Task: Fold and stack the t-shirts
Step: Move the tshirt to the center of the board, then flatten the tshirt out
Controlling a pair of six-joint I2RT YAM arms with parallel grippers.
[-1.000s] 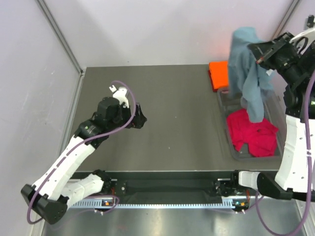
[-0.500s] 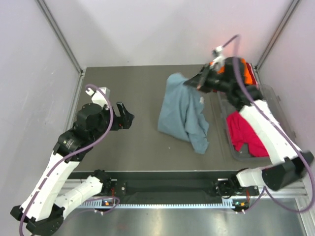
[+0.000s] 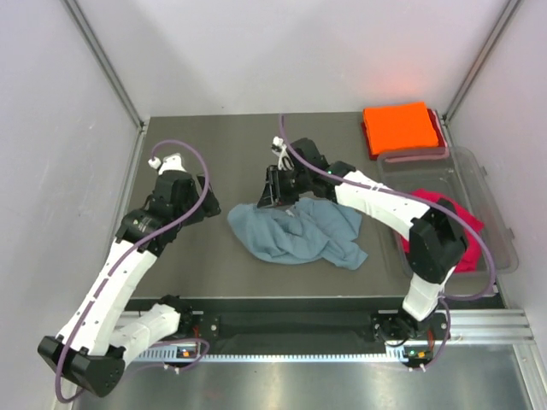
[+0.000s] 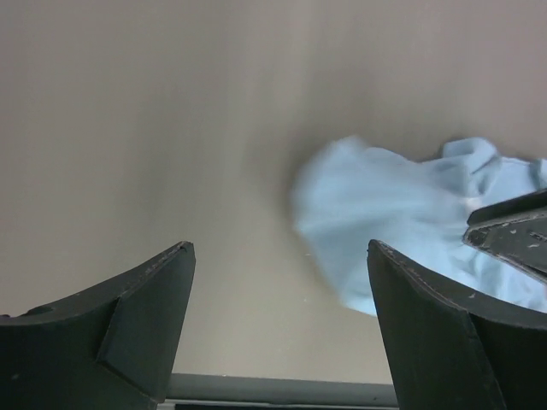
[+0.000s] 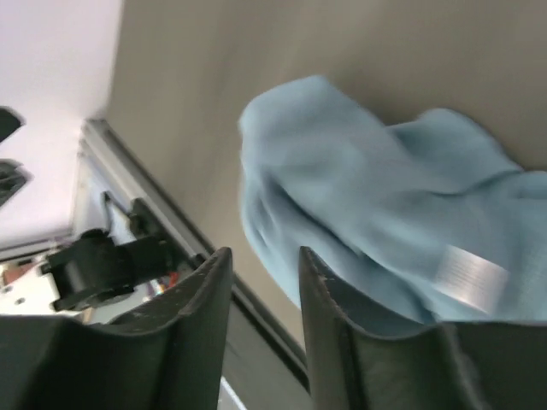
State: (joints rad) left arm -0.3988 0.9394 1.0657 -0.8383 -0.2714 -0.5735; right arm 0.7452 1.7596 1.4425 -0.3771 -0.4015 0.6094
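Note:
The grey-blue t-shirt [image 3: 295, 235] lies crumpled in a heap at the middle of the table. It also shows in the left wrist view [image 4: 385, 205] and the right wrist view [image 5: 385, 196]. My right gripper [image 3: 278, 192] [image 5: 262, 256] hangs low at the heap's far edge, jaws a little apart with nothing between them. My left gripper [image 3: 205, 209] [image 4: 278, 248] is wide open and empty, just left of the heap. The orange t-shirt [image 3: 397, 128] lies folded at the back right. The red t-shirt [image 3: 457, 231] sits bunched in the tub, partly hidden by my right arm.
The clear plastic tub [image 3: 487, 184] stands along the right edge. My right arm reaches across from the right over the tub's left side. A metal rail [image 3: 299, 329] runs along the near table edge. Walls close in the left, back and right.
My right arm swung the grey-blue shirt from above the tub to the left and down onto the table, where it now lies in a heap. My left gripper drew back slightly to the left.

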